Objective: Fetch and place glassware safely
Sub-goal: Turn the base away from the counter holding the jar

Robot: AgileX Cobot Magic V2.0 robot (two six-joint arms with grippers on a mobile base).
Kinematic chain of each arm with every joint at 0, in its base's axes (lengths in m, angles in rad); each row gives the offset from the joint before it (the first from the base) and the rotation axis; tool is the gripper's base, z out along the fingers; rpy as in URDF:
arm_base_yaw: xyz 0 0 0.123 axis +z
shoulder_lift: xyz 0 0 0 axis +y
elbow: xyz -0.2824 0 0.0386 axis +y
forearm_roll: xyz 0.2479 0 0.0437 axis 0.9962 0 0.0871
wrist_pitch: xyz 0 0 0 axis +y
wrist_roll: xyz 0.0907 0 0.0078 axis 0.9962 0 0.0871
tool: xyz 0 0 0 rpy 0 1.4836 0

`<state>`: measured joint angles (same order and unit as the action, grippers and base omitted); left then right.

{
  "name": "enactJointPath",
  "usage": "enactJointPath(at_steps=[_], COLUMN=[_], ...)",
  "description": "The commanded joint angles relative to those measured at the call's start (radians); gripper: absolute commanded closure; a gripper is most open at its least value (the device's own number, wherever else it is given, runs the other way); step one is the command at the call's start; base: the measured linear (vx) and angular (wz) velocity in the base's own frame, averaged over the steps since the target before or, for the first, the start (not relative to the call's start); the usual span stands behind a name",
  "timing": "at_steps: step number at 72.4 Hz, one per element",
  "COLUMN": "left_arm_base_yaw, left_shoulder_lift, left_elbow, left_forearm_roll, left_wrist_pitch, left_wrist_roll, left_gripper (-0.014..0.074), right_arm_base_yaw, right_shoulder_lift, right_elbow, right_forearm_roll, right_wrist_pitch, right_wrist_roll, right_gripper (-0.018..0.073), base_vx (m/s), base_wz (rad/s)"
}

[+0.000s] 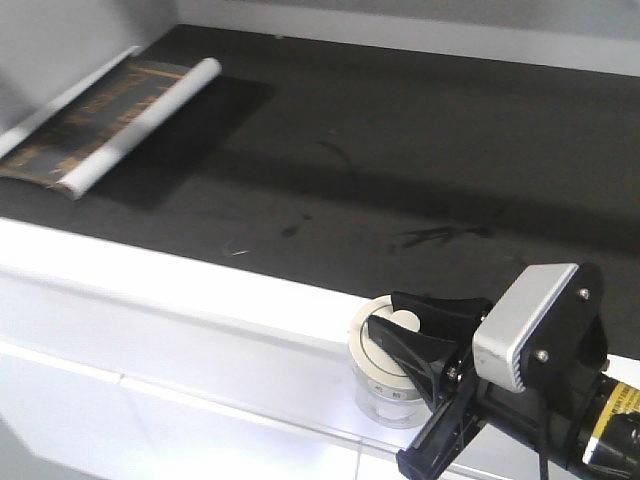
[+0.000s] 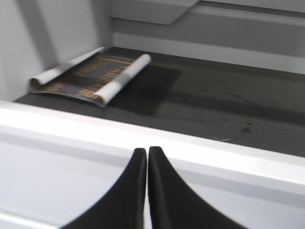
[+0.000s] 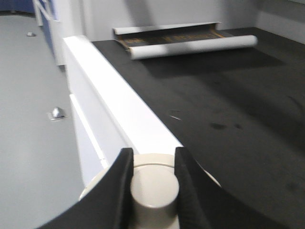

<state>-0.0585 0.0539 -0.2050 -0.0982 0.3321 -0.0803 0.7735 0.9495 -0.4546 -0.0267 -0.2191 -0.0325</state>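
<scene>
The knob [image 3: 153, 191] of the cream lid [image 1: 358, 335] is clamped between the two black fingers [image 3: 119, 191] of the right gripper [image 1: 400, 325]. The glass jar [image 1: 385, 405] is seen directly beneath them, held by that knob alone. Whether its base is supported cannot be told. The white ledge [image 1: 200, 290] lies just beyond the fingertips, the black counter surface [image 1: 420, 150] further ahead, and a rolled sheet [image 1: 120, 110] well beyond. The left gripper [image 2: 147, 151] is pressed shut on nothing, short of the same ledge.

The step is judged to be the carry onto the counter. A firm clamp is needed, since only the lid is gripped and the jar could slip from it. The wrist should be held level, the base raised above the ledge before any advance, and the jar lowered gently onto the dark surface ahead. The fingers should be opened only once the weight is borne.
</scene>
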Motion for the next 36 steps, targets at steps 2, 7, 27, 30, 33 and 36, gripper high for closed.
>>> enactJointPath(at_steps=[2,7,27,30,33,36], left_arm_base_yaw=[-0.007,-0.007,-0.007,-0.007,-0.007,-0.007], left_shoulder_lift=[0.013,0.013,0.013,0.013,0.013,0.013], left_elbow=[-0.026,-0.026,-0.026,-0.026,-0.026,-0.026], left_forearm_roll=[-0.008,-0.008,-0.008,-0.008,-0.008,-0.008], left_wrist_pitch=[-0.073,-0.073,-0.073,-0.073,-0.073,-0.073], left_wrist_roll=[-0.009,-0.009,-0.009,-0.009,-0.009,-0.009], left_gripper=[0.0603,0.0603,0.0603,0.0603,0.0603,0.0603], right_arm_base_yaw=[0.0,0.0,0.0,0.0,0.0,0.0], right_shoulder_lift=[-0.01,-0.01,-0.01,-0.01,-0.01,-0.01], right_elbow=[-0.033,-0.033,-0.033,-0.033,-0.033,-0.033], right_forearm_roll=[-0.008,-0.008,-0.008,-0.008,-0.008,-0.008], right_wrist_pitch=[-0.11,-0.11,-0.11,-0.11,-0.11,-0.11], right_wrist_roll=[-0.007,-0.007,-0.007,-0.007,-0.007,-0.007], right_gripper=[0.056,0.056,0.056,0.056,0.056,0.056], base_vx=[-0.07,-0.07,-0.06,-0.05,-0.04,-0.04], base_wz=[0.55,0.54,0.59,0.78,0.84,0.91])
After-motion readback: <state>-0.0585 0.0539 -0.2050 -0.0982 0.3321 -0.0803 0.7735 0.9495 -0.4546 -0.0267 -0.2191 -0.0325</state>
